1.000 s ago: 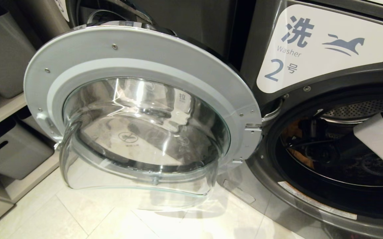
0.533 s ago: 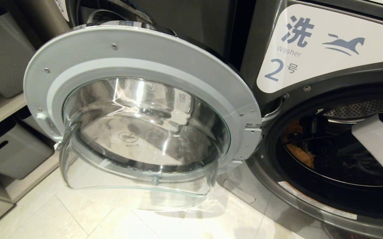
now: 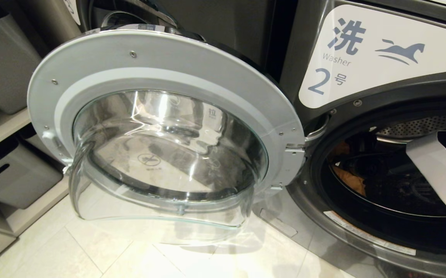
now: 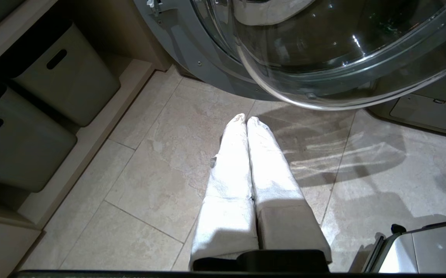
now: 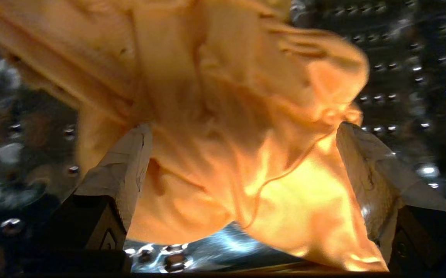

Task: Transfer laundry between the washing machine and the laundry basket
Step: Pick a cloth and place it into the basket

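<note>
Orange-yellow cloth, a piece of the laundry [image 5: 223, 127], is filling the right wrist view, lying crumpled against the perforated metal drum [image 5: 419, 69]. The right gripper [image 5: 242, 154] is sitting with its fingers [image 5: 124, 170] spread wide on either side of the cloth, not clamping it.

The head view is showing none of that closeness. There the washing machine [image 3: 365, 50], dark grey with a white label bearing a blue 2 and a horse mark, is standing with its round glass door [image 3: 165, 139] swung fully open to the left. The right arm [image 3: 439, 170] is reaching into the dark drum opening, and only a small patch of orange is glimmering deep inside at the opening's left side.

The left wrist view is looking down at pale floor tiles [image 4: 149, 181]. The left gripper [image 4: 246, 120] is hanging above them with its white-wrapped fingers pressed together, holding nothing, just beneath the open door's glass bowl. Grey storage bins [image 4: 64, 73] are sitting on low shelves beside it.
</note>
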Available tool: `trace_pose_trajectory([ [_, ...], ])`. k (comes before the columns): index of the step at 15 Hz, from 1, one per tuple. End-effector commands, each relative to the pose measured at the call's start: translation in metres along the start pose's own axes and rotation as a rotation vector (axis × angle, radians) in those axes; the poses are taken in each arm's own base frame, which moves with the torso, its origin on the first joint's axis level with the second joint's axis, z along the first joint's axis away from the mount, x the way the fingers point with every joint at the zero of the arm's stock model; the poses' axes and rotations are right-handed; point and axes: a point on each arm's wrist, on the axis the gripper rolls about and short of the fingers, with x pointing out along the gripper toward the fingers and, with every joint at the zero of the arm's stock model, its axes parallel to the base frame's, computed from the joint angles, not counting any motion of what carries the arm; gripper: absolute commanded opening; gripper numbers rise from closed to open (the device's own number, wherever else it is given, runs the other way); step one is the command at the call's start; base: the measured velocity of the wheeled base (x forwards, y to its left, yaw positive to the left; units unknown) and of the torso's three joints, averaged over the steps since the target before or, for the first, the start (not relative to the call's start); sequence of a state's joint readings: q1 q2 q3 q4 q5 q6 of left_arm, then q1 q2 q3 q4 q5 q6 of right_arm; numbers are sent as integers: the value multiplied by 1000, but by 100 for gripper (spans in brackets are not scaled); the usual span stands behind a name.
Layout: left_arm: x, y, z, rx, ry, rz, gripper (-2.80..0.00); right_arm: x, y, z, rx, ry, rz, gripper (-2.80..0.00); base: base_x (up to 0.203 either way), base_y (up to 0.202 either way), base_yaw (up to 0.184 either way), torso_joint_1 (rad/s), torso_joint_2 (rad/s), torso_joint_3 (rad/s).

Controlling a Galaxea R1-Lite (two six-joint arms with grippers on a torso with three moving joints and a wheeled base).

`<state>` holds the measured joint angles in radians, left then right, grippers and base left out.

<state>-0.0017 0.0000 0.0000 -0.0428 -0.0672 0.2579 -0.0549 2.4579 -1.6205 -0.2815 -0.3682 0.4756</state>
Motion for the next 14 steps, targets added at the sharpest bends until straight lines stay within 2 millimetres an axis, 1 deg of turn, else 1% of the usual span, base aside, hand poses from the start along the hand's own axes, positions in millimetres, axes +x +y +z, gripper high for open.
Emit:
trace_pose_trajectory([
  [1, 0, 0, 0, 1, 1, 0, -280, 1, 1, 0, 8, 0, 9, 0, 0, 0, 0, 0, 0, 0],
  [5, 0, 0, 0, 1, 1, 0, -280, 2, 6, 5, 18, -15, 30, 0, 0, 0, 0, 0, 0, 0],
  [14, 0, 0, 0, 1, 1, 0, -280, 3, 6, 4, 23, -4, 53, 0, 0, 0, 0, 0, 0, 0],
])
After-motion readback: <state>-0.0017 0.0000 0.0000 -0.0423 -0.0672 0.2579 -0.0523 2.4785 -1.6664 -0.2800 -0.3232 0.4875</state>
